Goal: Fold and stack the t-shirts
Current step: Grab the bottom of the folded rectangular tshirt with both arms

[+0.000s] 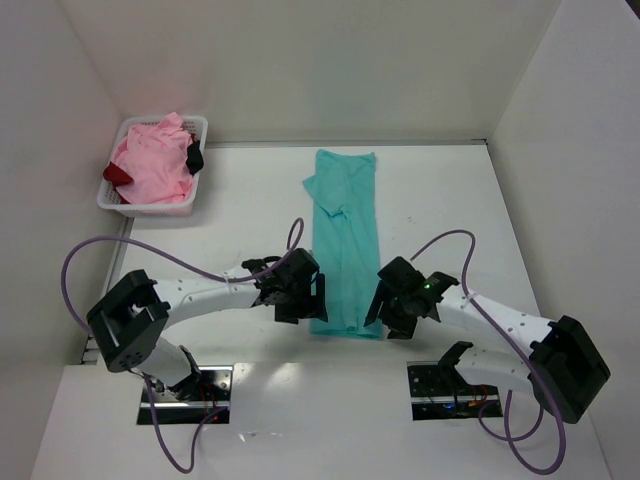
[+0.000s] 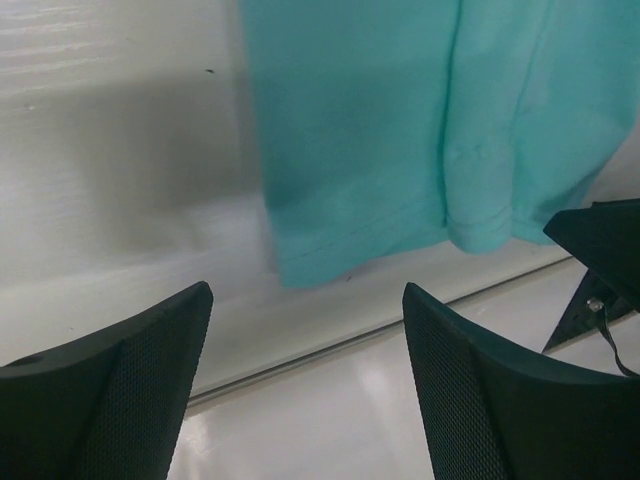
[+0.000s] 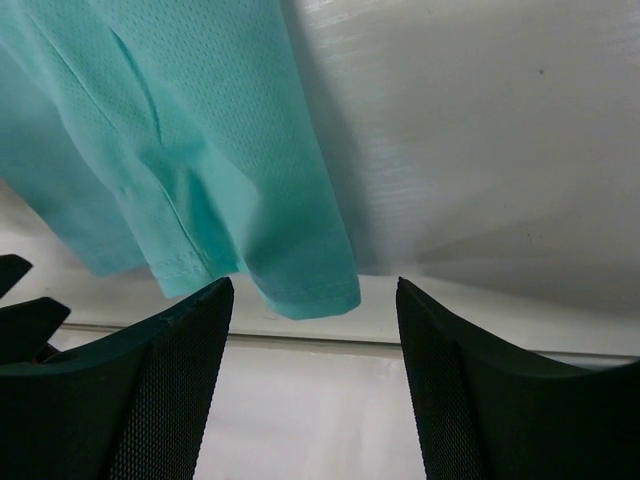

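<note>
Folding, second stage: teal t-shirt [image 1: 348, 250], lying as a long narrow strip, appears due to be doubled end over end. Judged best practice: each gripper takes one near corner of the hem and pinches all layers together. Both lift level and at one pace, carry the near end toward the far edge of the worktop [image 1: 240, 200], and lay it square on the collar end. Risk, as I judge it: a pinch on the top layer alone lets the strip open, and an uneven lift twists it.

1. Teal t-shirt: thin, fine-meshed knit, flat on the worktop midway between its left and right edges, running from near the far edge to close by the near edge. A sleeve is folded across the far end. The stitched hem is at the near end, with layers slightly stepped.
2. Light pink t-shirt [image 1: 155, 165]: crumpled, heaped in the white lattice basket [image 1: 150, 210] at the far left corner.
3. Dark red t-shirt [image 1: 117, 175]: a small part shows at the basket's left side.
4. Left gripper [image 1: 318, 297]: just beside the hem's left corner, jaws apart, nothing between them.
5. Right gripper [image 1: 378, 305]: just beside the hem's right corner, jaws apart, empty.
</note>
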Robot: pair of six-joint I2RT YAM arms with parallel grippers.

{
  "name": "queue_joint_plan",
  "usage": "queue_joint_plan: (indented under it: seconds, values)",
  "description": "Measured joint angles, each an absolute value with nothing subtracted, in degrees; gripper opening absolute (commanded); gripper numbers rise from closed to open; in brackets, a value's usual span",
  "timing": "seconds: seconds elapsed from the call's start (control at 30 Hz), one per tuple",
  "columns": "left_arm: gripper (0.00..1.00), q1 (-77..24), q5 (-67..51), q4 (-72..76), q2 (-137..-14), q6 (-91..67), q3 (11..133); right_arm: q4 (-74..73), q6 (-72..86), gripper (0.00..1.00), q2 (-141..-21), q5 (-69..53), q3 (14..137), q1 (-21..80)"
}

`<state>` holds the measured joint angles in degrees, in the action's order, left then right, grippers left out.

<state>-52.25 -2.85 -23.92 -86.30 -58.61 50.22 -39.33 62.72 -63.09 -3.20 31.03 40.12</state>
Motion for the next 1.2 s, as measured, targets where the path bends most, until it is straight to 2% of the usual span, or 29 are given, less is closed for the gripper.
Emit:
queue_joint_plan:
  seconds: [0.13,0.43,0.77,1.2]
  values:
    - [0.83,-52.7,-2.5,-23.9,-86.7,-60.3,48.7,-37.5,63.2,0.71,-63.2,-3.2,30.2,40.1]
    - [0.78,-52.8,-2.2,-22.3,-88.4,-63.0,47.6,-35.0,63.6,0.55,-63.6,-3.4,28.6,40.1]
    - [0.70,-52.8,-2.1,-20.3,-89.9,-63.4,47.6,-33.0,63.6,0.54,-65.2,-3.4,28.5,40.1]
    - [0.44,-52.8,-2.2,-18.3,-91.4,-64.9,47.7,-31.5,63.5,0.41,-66.9,-3.4,28.5,40.1]
